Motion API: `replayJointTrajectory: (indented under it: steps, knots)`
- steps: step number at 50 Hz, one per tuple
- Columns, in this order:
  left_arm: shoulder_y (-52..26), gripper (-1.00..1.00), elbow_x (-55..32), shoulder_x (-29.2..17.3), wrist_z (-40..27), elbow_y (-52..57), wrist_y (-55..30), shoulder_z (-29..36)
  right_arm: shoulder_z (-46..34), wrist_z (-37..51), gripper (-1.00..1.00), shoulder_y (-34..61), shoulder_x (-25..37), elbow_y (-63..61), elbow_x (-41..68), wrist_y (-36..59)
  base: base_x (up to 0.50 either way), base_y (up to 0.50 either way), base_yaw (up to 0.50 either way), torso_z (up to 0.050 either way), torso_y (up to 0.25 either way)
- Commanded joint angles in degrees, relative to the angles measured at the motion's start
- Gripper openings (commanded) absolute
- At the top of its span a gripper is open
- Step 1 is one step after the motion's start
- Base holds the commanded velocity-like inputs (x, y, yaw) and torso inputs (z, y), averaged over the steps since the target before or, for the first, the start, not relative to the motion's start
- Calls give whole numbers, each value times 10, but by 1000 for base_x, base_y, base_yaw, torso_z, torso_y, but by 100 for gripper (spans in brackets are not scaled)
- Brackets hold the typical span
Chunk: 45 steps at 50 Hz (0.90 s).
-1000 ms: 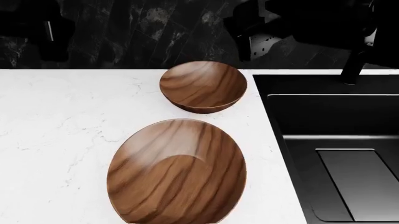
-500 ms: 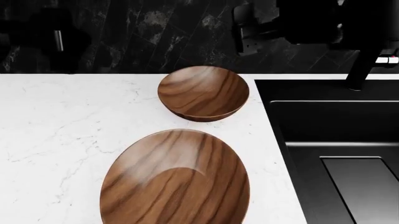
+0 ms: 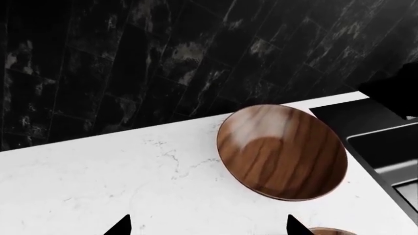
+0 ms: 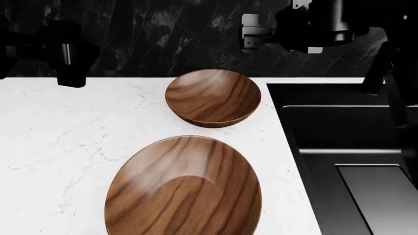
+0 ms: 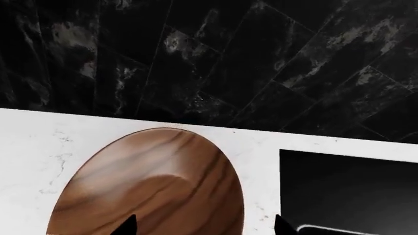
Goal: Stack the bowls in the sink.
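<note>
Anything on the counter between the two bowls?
No. In the head view, only a bare strip of white marble counter separates the far bowl from the near bowl; they are not touching.

1. Ahead of me runs a wall of glossy black marble tiles [image 4: 170,29], veined pale and laid diagonally.
2. Below it lies the white, grey-veined marble tabletop [image 4: 58,137].
3. Soft light glints off the tiles.

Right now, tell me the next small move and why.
Probably lower the right gripper toward the far bowl. Both bowls, this one and the near bowl, sit on the white counter, none in the sink. The right wrist view looks at a slant at that bowl; its jaws are open and hold nothing.
</note>
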Motion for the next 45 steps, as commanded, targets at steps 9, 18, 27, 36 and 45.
replayJointTrajectory:
  steps: [9, 18, 27, 36, 45]
  knots:
    - [11, 100, 1, -17, 8, 11, 7, 2, -102, -150, 100, -12, -85, 163, -110, -53, 0, 0, 0, 0, 0]
    - [25, 100, 18, -18, 23, 7, 3, 0, -47, -113, 100, -19, -95, 210, -137, -74, 0, 0, 0, 0, 0]
    - [28, 100, 20, -26, 27, 16, 6, -3, 20, -174, 100, -47, -110, 209, -200, -78, 0, 0, 0, 0, 0]
    - [42, 100, 27, -33, 34, 24, 11, -5, 80, -194, 100, -76, -114, 210, -286, -62, 0, 0, 0, 0, 0]
    - [36, 100, 19, -38, 31, 28, 15, -2, 189, -205, 100, -87, -118, 210, -402, -50, 0, 0, 0, 0, 0]
